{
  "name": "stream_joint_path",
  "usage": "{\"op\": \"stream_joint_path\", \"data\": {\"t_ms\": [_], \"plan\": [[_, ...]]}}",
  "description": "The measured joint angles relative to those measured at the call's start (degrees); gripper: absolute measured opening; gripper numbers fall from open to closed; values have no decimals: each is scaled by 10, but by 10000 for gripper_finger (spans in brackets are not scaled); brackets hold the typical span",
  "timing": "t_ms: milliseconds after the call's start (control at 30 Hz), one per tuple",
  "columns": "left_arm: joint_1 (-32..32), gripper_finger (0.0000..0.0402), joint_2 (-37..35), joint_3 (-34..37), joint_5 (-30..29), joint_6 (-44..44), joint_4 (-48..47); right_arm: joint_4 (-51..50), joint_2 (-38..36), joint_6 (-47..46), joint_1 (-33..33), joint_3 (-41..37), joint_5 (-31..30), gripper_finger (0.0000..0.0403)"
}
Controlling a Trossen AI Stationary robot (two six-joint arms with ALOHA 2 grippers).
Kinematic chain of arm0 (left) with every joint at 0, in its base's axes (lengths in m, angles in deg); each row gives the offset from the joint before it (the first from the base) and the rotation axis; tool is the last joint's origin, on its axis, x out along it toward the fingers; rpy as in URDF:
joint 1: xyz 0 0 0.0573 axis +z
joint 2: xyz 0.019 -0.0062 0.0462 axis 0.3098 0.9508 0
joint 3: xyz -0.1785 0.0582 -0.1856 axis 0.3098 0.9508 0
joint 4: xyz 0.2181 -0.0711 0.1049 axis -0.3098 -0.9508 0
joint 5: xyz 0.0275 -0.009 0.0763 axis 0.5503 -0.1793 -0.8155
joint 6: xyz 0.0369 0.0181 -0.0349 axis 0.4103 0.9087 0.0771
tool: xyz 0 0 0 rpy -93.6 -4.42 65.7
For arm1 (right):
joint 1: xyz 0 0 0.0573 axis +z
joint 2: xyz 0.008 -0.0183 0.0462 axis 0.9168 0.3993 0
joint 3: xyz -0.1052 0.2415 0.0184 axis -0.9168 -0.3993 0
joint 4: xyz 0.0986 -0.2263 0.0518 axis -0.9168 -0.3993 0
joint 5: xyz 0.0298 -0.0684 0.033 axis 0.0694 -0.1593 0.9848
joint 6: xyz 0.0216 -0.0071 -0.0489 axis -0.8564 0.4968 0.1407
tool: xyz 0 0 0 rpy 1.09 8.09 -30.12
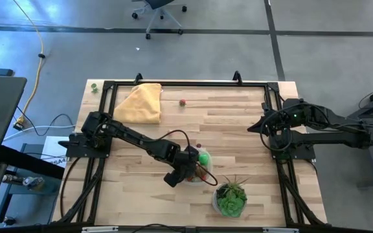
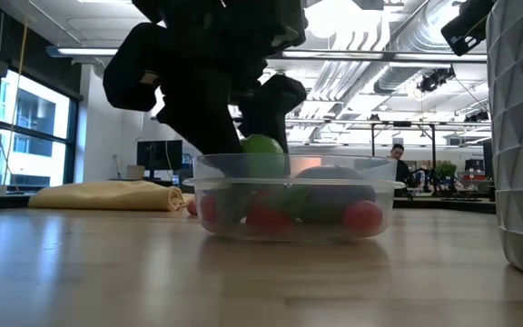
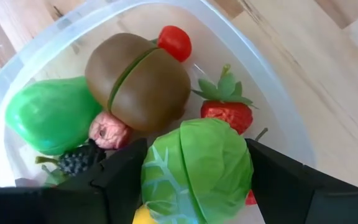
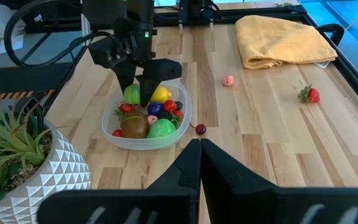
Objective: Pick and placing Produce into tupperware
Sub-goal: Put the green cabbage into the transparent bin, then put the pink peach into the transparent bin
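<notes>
The round clear tupperware (image 3: 272, 93) stands on the wooden table near its front edge, next to the white plant pot. It holds a brown kiwi (image 3: 138, 81), a green pear (image 3: 48, 115), a strawberry (image 3: 229, 112), a red tomato (image 3: 174, 42) and a blackberry (image 3: 79, 160). My left gripper (image 3: 197, 186) reaches down into the tupperware, opening around a green toy cabbage (image 3: 197, 168). My right gripper (image 4: 199, 155) waits shut above the table's right side, touching nothing. My left gripper has the cabbage between its two fingers (image 3: 120, 177). The fingers come from above, slanting down. In the low view the cabbage (image 2: 261, 153) sits about level with the tupperware's rim, above the other produce. Whether it rests on them I cannot tell.
A yellow cloth (image 1: 140, 103) lies at the far left. Loose produce lies on the table: a strawberry (image 4: 309, 94), a pink piece (image 4: 228, 81) and a dark piece (image 4: 200, 129) beside the tupperware. The potted plant (image 1: 230, 196) stands just right of the tupperware.
</notes>
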Motion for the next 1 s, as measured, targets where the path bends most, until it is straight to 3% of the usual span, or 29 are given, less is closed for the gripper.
{"op": "stream_joint_path", "data": {"t_ms": [333, 600, 1000], "plan": [[0, 295, 0, 0, -1, 0, 0, 0, 0, 1, 0, 0, 0, 0], [0, 297, -1, -18, -2, 0, -13, 0, 0, 0, 0, 0, 0, 0], [1, 301, -5, -142, -26, 17, -177, 0, 0, 0, 0, 0, 0, 0]]}}
